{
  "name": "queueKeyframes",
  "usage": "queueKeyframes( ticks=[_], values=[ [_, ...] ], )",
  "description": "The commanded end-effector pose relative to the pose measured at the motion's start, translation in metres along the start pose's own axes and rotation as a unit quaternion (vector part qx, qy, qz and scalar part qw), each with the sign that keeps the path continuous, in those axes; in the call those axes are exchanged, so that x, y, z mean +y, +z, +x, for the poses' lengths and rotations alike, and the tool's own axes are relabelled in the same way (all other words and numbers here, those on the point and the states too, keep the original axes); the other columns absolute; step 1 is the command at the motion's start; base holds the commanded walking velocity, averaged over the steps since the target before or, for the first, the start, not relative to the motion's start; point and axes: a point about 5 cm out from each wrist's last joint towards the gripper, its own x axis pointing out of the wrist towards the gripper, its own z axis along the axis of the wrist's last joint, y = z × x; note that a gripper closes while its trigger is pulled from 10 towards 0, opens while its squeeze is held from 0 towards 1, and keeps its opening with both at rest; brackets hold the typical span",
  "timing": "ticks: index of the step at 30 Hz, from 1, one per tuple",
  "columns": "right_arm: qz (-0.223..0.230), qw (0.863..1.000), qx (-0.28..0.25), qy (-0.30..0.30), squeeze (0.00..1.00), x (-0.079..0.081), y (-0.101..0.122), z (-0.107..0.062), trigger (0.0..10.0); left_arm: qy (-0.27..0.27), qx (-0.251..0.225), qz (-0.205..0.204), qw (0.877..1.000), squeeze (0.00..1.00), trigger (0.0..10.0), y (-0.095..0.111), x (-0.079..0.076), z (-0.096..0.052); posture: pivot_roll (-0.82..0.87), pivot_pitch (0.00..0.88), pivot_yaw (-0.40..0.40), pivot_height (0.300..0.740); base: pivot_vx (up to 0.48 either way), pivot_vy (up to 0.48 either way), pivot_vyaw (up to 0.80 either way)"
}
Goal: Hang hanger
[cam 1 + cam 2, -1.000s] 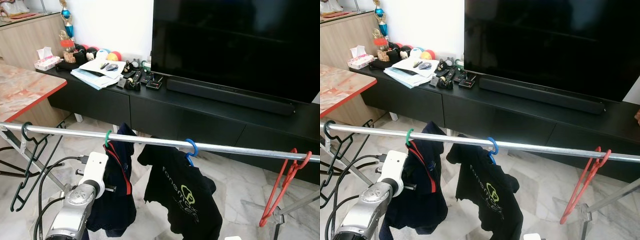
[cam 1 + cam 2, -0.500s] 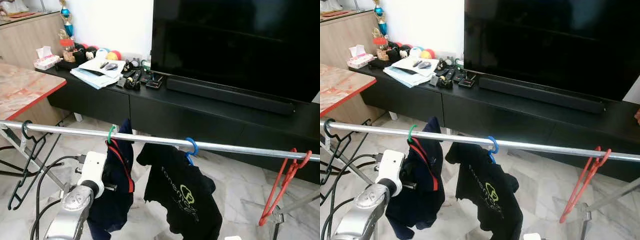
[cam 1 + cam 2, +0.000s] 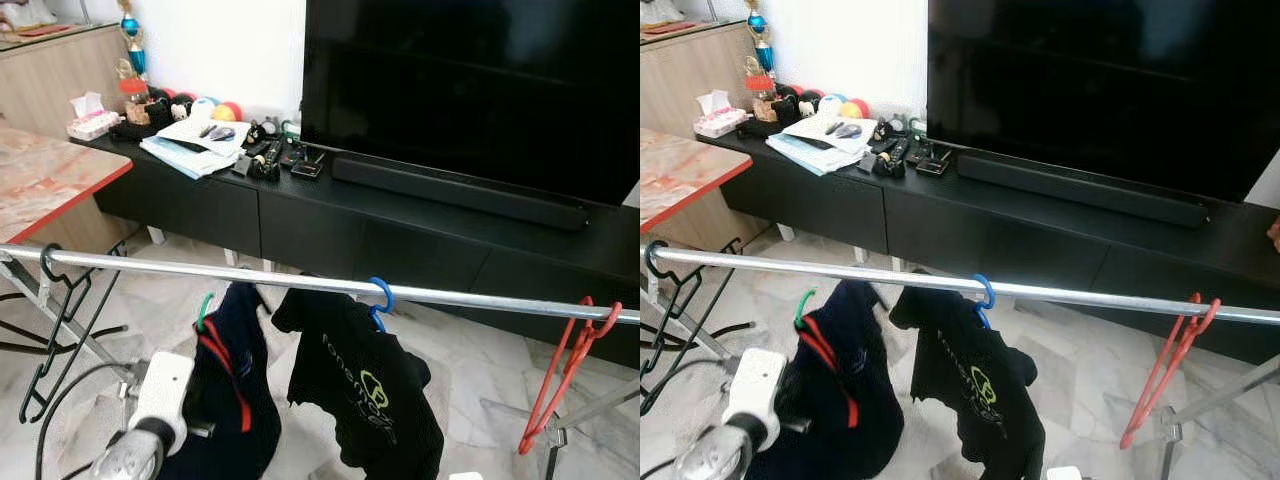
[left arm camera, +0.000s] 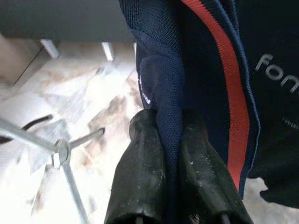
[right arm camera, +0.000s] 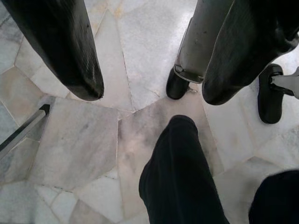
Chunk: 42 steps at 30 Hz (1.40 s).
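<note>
A green hanger [image 3: 205, 308] carries a navy garment [image 3: 235, 390] with a red stripe. Its hook hangs just below the metal rail [image 3: 470, 296], apart from it. My left gripper [image 4: 170, 135] is shut on a fold of the navy garment, and the arm's white wrist [image 3: 165, 390] sits beside the cloth, low at the left. A blue hanger [image 3: 381, 295] with a black T-shirt [image 3: 365, 390] hangs on the rail's middle. A red hanger [image 3: 565, 370] hangs bare at the right, a dark hanger [image 3: 60, 320] at the left. My right gripper [image 5: 152, 93] is open over the marble floor.
Behind the rail stand a black TV console [image 3: 400, 230] and a large TV [image 3: 470, 90]. A table with a red edge [image 3: 60, 200] is at the left. The rack's legs [image 5: 196, 42] and black feet rest on the marble floor.
The green hanger's hook has come down off the rail and moved slightly left. My left arm has moved back with the navy garment in it.
</note>
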Motion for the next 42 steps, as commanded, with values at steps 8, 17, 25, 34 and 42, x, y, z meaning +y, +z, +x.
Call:
queueKeyframes(
  ticks=[8, 17, 25, 34, 42],
  values=[
    [-0.005, 1.0, 0.005, -0.004, 0.0, -0.003, -0.002, 0.0, 10.0, 0.055, 0.008, -0.002, 0.998, 0.0, 10.0, -0.013, 0.007, 0.0, 0.13, 0.0, -0.06, 0.74, 0.0, 0.0, 0.0],
    [-0.001, 1.0, 0.004, -0.004, 0.0, -0.002, -0.002, 0.0, 10.0, 0.106, 0.107, -0.02, 0.988, 0.0, 10.0, -0.07, 0.027, 0.0, 0.11, 0.0, -0.054, 0.74, 0.0, 0.0, 0.0],
    [0.004, 1.0, 0.003, -0.007, 0.0, -0.002, -0.002, 0.0, 10.0, 0.11, 0.002, -0.049, 0.993, 0.0, 10.0, -0.042, 0.022, 0.004, 0.11, 0.0, -0.049, 0.74, 0.0, 0.0, 0.0],
    [0.013, 1.0, -0.003, -0.007, 0.0, -0.002, -0.002, -0.001, 10.0, 0.11, -0.02, -0.057, 0.992, 0.0, 10.0, -0.043, 0.012, -0.007, 0.12, 0.0, -0.051, 0.74, 0.0, 0.206, 0.0],
    [0.009, 1.0, 0.002, -0.006, 0.0, -0.002, -0.003, 0.0, 10.0, 0.101, -0.027, -0.051, 0.993, 0.0, 10.0, -0.04, 0.011, -0.004, 0.12, 0.0, -0.046, 0.74, 0.0, 0.374, 0.0]
  ],
)
